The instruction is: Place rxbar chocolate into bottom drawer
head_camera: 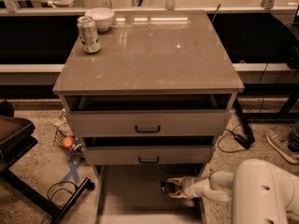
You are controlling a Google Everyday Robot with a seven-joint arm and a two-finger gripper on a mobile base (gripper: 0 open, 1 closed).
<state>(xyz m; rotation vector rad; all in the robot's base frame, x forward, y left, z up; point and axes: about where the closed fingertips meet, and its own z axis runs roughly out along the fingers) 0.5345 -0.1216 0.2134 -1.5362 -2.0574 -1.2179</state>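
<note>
Rxbar chocolate [164,188]: a small dark bar at the tip of the hand, low at about 5 o'clock in the view, over the right part of the bottom drawer's floor.
Hand [171,189]: reaching in from the 3 o'clock side on a pale arm [210,190], its two fingers are opening around the bar, one above and one below it.
Bottom drawer [128,197]: pulled out toward 6 o'clock, with its pale floor bare to the left of the bar. The right wall sits close under the arm.
Middle drawer [148,155]: its front overhangs at 12 o'clock from the hand, so there is little headroom above.
Step in hand: lowering and letting go, as I judge it.
How to do it well: bring the bar down until it lies nearly flat on the floor, well inside the walls. Part the fingers only then, so it does not bounce or slide. Pull back toward 3 o'clock and slightly up, clear of the middle drawer's front and the right wall.
Tabletop [149,55]: the soda can [88,34] and white bowl [101,18] at 11 o'clock play no part.
</note>
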